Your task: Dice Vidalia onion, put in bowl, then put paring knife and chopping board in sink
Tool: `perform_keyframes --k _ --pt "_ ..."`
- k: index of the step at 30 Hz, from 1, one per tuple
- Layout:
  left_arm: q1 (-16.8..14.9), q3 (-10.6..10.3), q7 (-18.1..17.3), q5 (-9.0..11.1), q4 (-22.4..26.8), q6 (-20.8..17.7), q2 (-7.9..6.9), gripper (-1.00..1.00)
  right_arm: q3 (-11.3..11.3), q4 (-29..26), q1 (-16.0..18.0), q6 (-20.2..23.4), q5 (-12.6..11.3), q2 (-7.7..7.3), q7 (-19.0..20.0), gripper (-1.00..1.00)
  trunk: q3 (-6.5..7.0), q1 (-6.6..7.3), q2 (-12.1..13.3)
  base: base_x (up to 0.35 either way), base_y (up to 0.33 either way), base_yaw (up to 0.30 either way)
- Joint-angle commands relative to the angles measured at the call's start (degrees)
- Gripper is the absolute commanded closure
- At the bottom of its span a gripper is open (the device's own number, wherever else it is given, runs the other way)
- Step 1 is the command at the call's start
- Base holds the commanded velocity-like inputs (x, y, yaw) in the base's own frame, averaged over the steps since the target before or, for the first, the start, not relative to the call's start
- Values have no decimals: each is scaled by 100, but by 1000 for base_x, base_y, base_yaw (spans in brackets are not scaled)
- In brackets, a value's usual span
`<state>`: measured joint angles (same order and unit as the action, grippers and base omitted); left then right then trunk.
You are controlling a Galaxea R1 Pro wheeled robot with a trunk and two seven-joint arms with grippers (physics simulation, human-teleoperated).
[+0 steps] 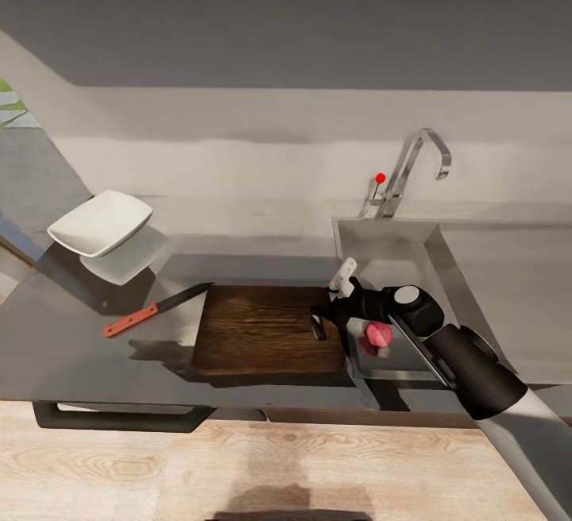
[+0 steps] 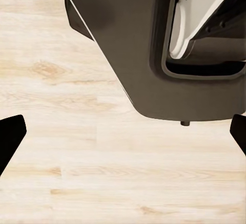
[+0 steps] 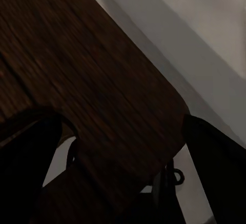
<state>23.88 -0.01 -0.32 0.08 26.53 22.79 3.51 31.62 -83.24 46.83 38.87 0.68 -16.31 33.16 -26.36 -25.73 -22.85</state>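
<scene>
I see bowl (image 1: 101, 221) far left on worktop (image 1: 63, 338) | paring knife (image 1: 156, 309) blade pointing up-right toward chopping board (image 1: 266, 330) | my right gripper (image 1: 327, 316) fingers straddle board's slot end by sink (image 1: 477, 283) | left gripper (image 2: 123, 131) fingers spread over floor (image 2: 77, 157)

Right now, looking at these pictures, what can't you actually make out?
- Sink basin floor: head view, the right arm covers much of it.
- Onion: a reddish lump under the arm, too hidden to identify.
- Right gripper: head view, open or shut unclear.
- Chopping board: right wrist view, dark and cut off.
</scene>
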Motion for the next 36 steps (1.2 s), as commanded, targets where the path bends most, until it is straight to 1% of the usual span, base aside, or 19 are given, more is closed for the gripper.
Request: perform_keyframes --k 1,22,28,36 --pt "3 1 -3 1 10 6 0 -100 37 247 1 62 -51 -4 24 100 -9 -5 -7 0 0 0" --pt "3 4 -3 9 1 6 0 -100 37 279 1 56 -42 -2 15 100 -9 -5 -7 0 0 0" --pt "3 -6 -3 10 1 6 0 -100 30 463 1 39 -42 12 7 100 -9 -5 -7 0 0 0" --pt "3 -7 -3 10 -8 6 0 -100 28 501 1 33 -42 13 0 100 -9 -5 -7 0 0 0"
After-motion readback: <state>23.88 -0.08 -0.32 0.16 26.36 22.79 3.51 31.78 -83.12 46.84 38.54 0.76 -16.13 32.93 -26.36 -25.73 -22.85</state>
